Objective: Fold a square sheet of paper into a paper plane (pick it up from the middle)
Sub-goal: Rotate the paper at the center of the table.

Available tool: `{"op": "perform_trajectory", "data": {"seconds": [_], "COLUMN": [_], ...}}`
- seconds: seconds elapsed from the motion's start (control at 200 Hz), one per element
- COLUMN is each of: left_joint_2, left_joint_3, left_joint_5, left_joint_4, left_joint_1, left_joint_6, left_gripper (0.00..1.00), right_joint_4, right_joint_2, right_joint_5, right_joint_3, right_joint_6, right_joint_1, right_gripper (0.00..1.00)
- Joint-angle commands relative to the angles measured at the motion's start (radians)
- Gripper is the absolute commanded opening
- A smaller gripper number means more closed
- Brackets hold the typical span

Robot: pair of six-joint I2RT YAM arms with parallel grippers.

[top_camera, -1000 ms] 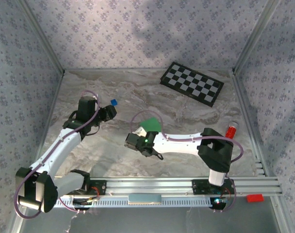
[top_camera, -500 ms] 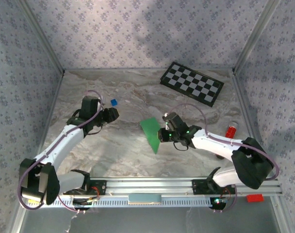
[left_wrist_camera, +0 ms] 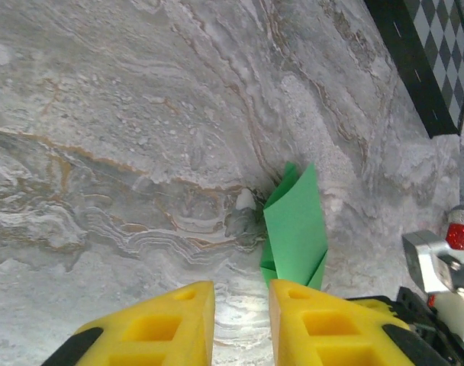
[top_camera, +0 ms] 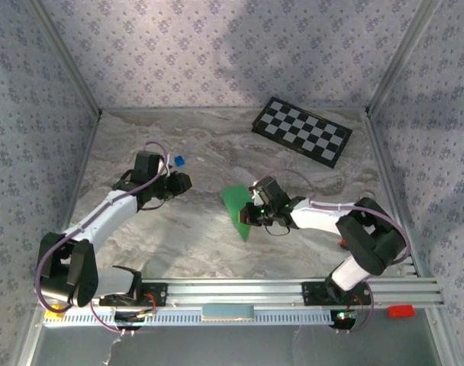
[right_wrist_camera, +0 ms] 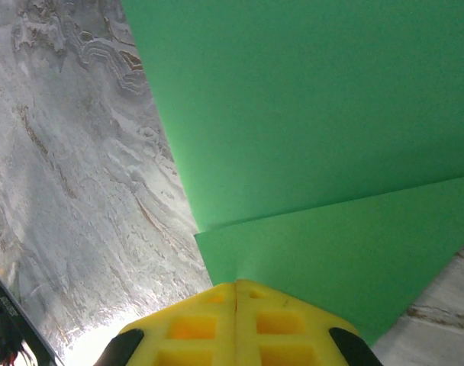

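The square sheet of paper (top_camera: 236, 206), thin, bright green and already creased into a wedge that narrows toward the arms' bases, sits well to the near-left of the black-and-white checkerboard board (top_camera: 301, 141), roughly mid-table. In the right wrist view one layer laps over another along a straight slanting edge, so it is partway folded and not yet a slim dart.

The right gripper (top_camera: 252, 214) meets it on the side facing the checkerboard. Its yellow fingers (right_wrist_camera: 278, 324) are pressed together with no gap, and the green layers run in under them, so it looks clamped on the paper's edge. Held there, most of the sheet hangs free on the side away from the checkerboard, probably to offer it to the other arm. Whether the narrow tip touches the marbled grey tabletop (top_camera: 178, 236) cannot be told.

The left gripper (top_camera: 185, 183) is farther from the checkerboard again, apart from the paper and pointing at it. Its yellow fingers are parted with bare table showing between them, and it holds nothing. That stance suits reaching in for the free edge.

A tiny blue block (top_camera: 179, 161) lies just beside the left gripper, on its far side. Between the left gripper and the paper the surface is bare, which leaves a direct approach. Near the checkerboard there is less room.
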Motion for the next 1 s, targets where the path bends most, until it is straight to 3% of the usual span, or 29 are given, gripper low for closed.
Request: {"op": "perform_trajectory", "data": {"seconds": [0.0,0.375,0.61,0.995], "left_joint_2": [0.018,0.136,0.255,0.436], "left_joint_3": [0.04,0.083,0.106,0.185], "left_joint_5": [0.041,0.135,0.201,0.232], "left_joint_4": [0.016,0.057,0.147,0.138], "left_joint_1": [-0.008,-0.068,-0.119,-0.149], "left_joint_6": [0.004,-0.006,-0.079,-0.113], "left_gripper": [0.25,0.21,0.14,0.07], "right_joint_4": [0.033,0.028,0.237,0.333], "right_joint_2": [0.03,0.128,0.154,0.179], "right_joint_5": [-0.031,0.065,0.168,0.196], "right_joint_3": [0.022,0.023,-0.037,-0.051], "right_joint_6": [0.035,0.251,0.509,0.612], "right_joint_1": [0.008,0.063,0.145,0.182], "right_gripper": [0.05,0.05,0.05,0.05]}}
